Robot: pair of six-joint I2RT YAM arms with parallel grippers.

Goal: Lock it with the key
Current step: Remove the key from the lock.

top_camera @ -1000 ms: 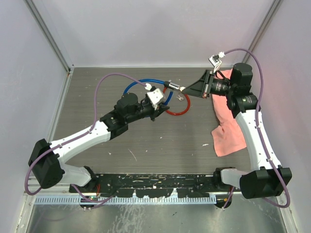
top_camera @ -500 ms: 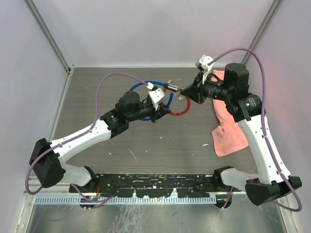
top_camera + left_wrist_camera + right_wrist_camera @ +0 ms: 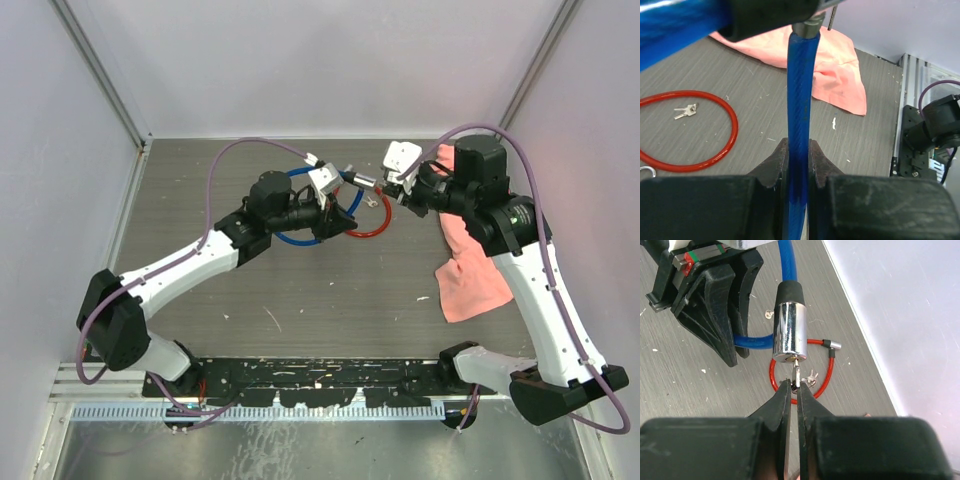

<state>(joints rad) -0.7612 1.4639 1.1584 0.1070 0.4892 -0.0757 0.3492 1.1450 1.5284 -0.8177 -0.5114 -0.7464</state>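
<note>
1. The left gripper [image 3: 798, 155] reaches from the left side of the grey table [image 3: 300, 290] toward the middle. Its jaws are narrow and clamped on the blue cable [image 3: 800, 100], with a finger pressed against each side of it.
2. The blue cable rises from that grip, held clear of the table. In the top view its loop curves around the left gripper.
3. The blue cable ends in a black collar and a chrome lock cylinder [image 3: 789, 332]. The cylinder hangs in the air between the two grippers, slightly right of the table's centre and toward the far edge.
4. The key [image 3: 797, 371] is a thin metal blade. Its tip meets the end face of the lock cylinder at the keyhole. How far in it sits cannot be told.
5. The right gripper [image 3: 794, 387] comes in from the right. Its jaws are almost together and pinch the key's head, and the fingertips sit just beside the cylinder's face.
6. A red cable [image 3: 732, 125] lies flat on the table in a loop below the lock cylinder, and its small metal end shows in the right wrist view. A pair of spare keys [image 3: 685, 111] lies on the table inside that loop.
7. A pink cloth [image 3: 470, 280] lies crumpled on the right side of the table, partly under the right arm and apart from the red cable.
</note>
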